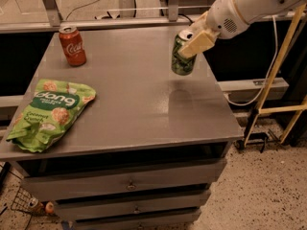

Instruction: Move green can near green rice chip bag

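Currently: transport step. The robot's two-finger hand [191, 47] is clamped on the small dark green soda can [182, 56] with the silver top, and one cream finger [197, 42] lies across its upper side. The can hangs tilted, apparently clear of the grey metal table [144, 104], over the far right part of the top. The target, a flat crinkled light-green rice chip bag [50, 110], lies at the near left edge, well apart from the can. A red cola can [73, 45] stands at the far left, beyond the bag.

Judgement on doing the carry well:
- Hold the can at this height while crossing left and toward the near side, so its base does not drag.
- Route across the bare middle, passing on the near side of the red cola can.
- Aim for bare table just right of the bag, not its crinkled edge, where the can would likely tip.
- Level the can before lowering, and release only once the base sits flat.
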Available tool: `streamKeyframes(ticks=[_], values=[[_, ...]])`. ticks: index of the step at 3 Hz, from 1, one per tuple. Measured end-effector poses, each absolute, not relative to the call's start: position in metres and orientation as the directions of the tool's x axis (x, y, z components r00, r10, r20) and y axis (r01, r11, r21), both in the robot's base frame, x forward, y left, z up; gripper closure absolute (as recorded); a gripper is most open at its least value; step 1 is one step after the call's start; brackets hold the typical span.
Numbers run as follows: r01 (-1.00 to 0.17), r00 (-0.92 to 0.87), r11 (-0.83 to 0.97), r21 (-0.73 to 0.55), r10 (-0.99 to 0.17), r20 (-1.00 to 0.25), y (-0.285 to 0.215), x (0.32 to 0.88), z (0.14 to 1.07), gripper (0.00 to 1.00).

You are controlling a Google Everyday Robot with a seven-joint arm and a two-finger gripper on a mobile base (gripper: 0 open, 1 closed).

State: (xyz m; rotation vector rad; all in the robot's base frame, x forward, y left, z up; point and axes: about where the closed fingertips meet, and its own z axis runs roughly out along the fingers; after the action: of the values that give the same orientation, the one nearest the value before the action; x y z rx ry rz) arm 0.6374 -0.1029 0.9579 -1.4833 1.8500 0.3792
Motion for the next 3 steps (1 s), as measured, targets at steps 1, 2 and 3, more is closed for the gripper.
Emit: streamKeyframes(ticks=[1,2,3], values=[[-0.964,0.002,0.181,-0.194,-0.727,-0.686,-0.074,0.608,0.954,1.00],[-0.985,0.117,0.004,-0.175,-0.726,-0.677,-0.025,0.562,0.948,1.00],[-0.982,0.180,-0.100,-0.158,-0.723,-0.667,0.007,0.537,0.940,1.00]])
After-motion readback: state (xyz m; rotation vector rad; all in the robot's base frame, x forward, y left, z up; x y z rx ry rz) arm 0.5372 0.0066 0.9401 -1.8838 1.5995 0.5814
